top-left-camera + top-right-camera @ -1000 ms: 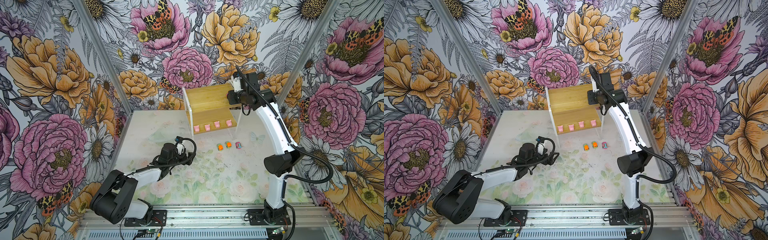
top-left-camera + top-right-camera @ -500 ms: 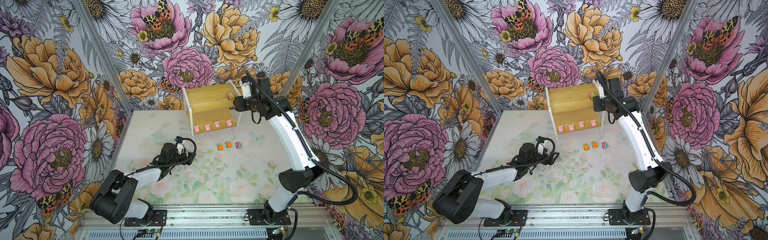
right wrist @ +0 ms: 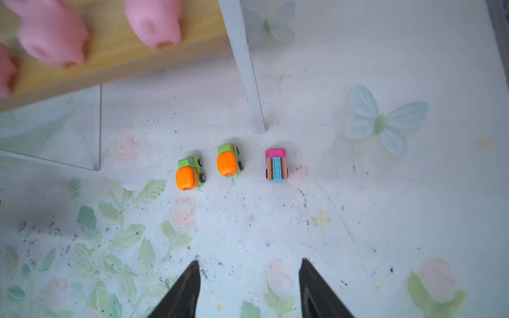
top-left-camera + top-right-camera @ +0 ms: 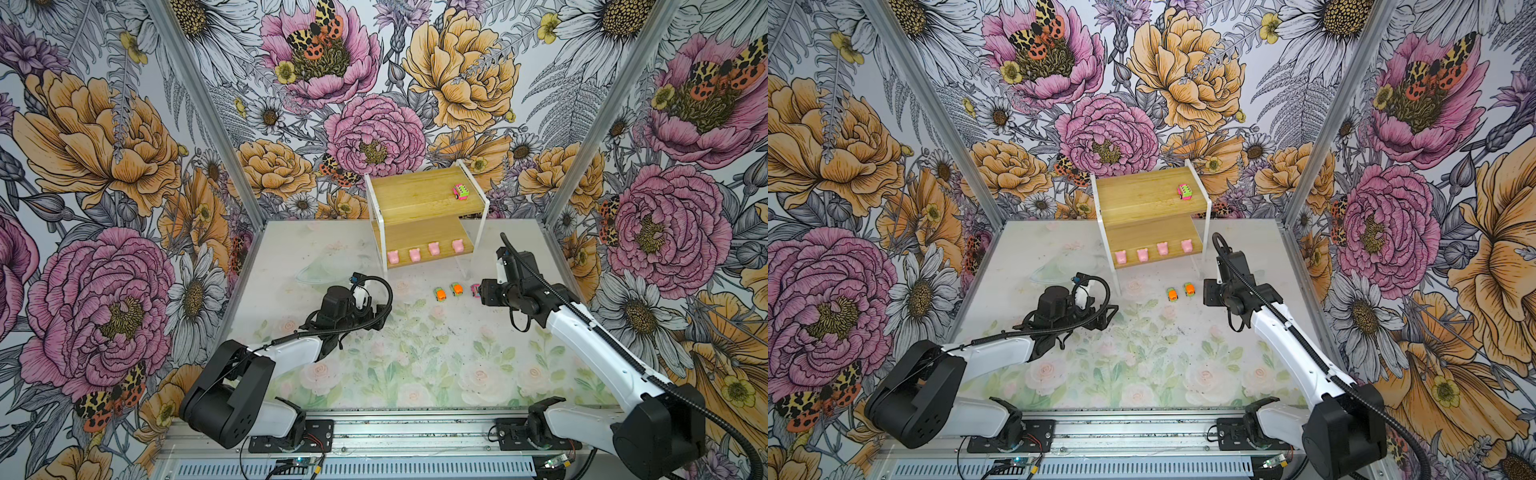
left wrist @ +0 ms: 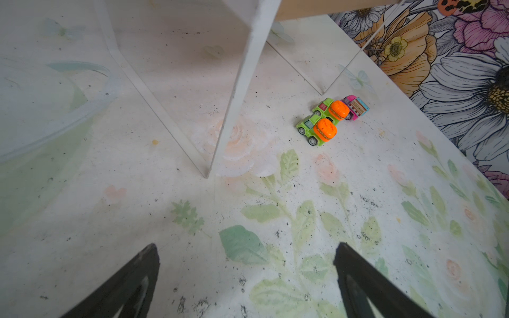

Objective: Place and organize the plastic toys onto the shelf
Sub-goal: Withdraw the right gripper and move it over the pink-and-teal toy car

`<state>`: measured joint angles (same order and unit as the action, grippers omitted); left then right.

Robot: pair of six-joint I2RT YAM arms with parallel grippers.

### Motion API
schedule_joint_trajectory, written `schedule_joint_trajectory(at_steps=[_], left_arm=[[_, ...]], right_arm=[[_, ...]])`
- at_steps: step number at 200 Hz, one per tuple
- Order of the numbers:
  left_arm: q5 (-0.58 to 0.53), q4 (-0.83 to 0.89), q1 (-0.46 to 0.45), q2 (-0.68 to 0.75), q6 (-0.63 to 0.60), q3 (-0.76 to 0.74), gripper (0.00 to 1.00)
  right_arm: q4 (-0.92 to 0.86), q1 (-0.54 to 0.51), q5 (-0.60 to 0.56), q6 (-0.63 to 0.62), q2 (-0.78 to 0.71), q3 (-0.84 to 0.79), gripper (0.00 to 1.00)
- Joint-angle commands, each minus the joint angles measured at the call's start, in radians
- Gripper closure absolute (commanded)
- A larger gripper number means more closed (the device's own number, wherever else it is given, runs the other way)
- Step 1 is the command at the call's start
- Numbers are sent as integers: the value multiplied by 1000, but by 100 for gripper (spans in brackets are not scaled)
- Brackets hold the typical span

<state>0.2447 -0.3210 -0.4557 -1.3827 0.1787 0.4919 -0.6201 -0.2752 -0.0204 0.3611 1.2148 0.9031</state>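
Right gripper (image 3: 249, 261) hovers with jaws partly apart, empty, lined up on the pink-and-blue car (image 3: 276, 165), at the three o'clock end of the row on the table (image 4: 415, 365), six o'clock of the shelf (image 4: 428, 199). Next call, I'd say: drop, straddle its sides, pinch. Left gripper (image 5: 246, 245) gapes wide, holding nothing.

The left arm (image 4: 291, 353) and the right arm (image 4: 590, 349) are made of white links joined by bulky black round housings (image 4: 232, 390). Behind each claw a black motor block is seen, and a ribbed black cable (image 4: 388, 291) is led back from it — along the white links. The fingers (image 5: 148, 264) of the left claw (image 5: 246, 245) and the right claw (image 3: 249, 260) are black wedges, narrowed to points. Farthest from the claws, black base plates (image 4: 291, 436) are set on a silver rail (image 4: 415, 430).
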Motion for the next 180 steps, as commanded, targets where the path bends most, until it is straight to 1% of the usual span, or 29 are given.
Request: schedule_joint_trajectory(at_steps=[1, 25, 52, 66, 102, 180], left_arm=[[5, -16, -6, 14, -13, -6, 1], [-7, -17, -10, 14, -7, -6, 1], [-13, -18, -13, 11, -6, -7, 1], [-14, -17, -13, 5, -8, -5, 1], [-11, -19, -12, -13, -8, 4, 1], [-4, -21, -13, -58, -12, 34, 1]], right_arm=[[233, 22, 54, 88, 20, -71, 41], [338, 27, 42, 115, 80, -121, 39], [435, 35, 43, 140, 147, -146, 39], [477, 37, 24, 154, 180, -153, 39], [615, 59, 28, 201, 236, -198, 39], [735, 80, 25, 212, 361, -207, 40]])
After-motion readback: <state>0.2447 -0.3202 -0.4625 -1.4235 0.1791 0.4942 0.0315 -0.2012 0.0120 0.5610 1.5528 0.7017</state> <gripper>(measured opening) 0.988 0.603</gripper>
